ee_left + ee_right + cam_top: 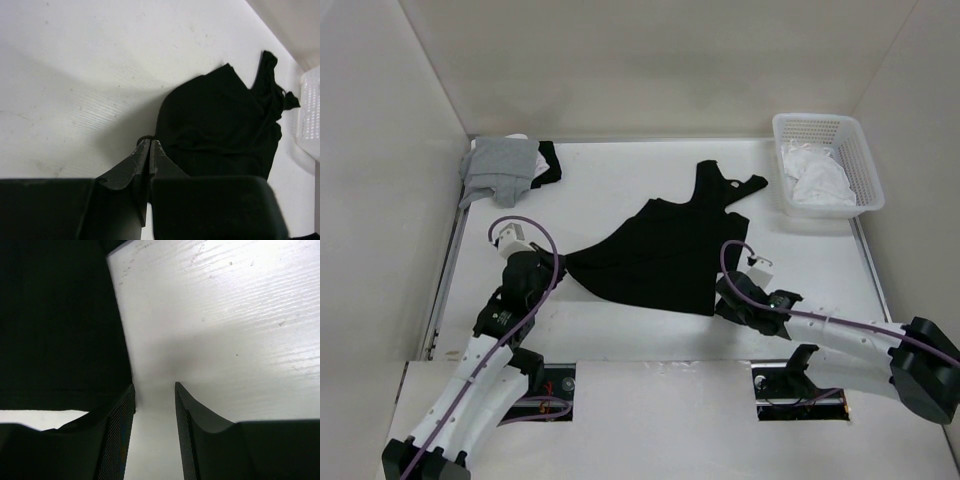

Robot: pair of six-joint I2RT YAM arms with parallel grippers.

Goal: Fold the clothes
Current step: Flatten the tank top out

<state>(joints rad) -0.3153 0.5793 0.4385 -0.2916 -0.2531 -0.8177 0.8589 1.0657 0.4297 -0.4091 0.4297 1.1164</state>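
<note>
We're looking into a robotics lab test cell. A plain white table [620,190] sits boxed in by bare pale panels [660,60] at the back and down both sides. The left arm [485,370] and the right arm [850,345], both slim white-and-black robot arms, are mounted at the near edge. Purple cables [723,262] loop along them, and their bases sit at cut-outs [820,400] in the front board. The props are laundry: a black garment [660,250] spread mid-table, a grey garment [500,165] heaped in the far left corner, and a white plastic basket [868,170] holding white cloth [815,180] at far right.
</note>
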